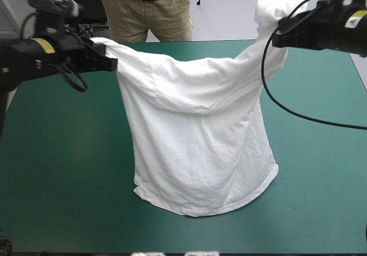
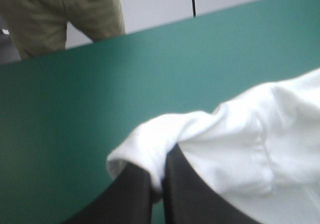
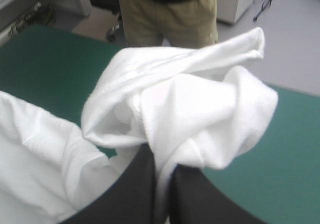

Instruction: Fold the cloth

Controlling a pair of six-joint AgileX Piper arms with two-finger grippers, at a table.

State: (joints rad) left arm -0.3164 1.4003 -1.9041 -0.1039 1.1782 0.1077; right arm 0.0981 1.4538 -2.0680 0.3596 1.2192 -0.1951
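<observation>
no writing, label, brand or number is legible in any view.

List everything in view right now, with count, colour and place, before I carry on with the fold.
white short-sleeved T-shirt: 1, white, hung between both hands over mid-table, hem resting on the cover.
table with a teal-green cover: 1, teal-green, beneath the T-shirt.
left hand: 1, black fingers, raised at the table's left side, shut on one upper end of the T-shirt.
right hand: 1, black fingers, raised at the far right, shut on a bunched upper end.
</observation>
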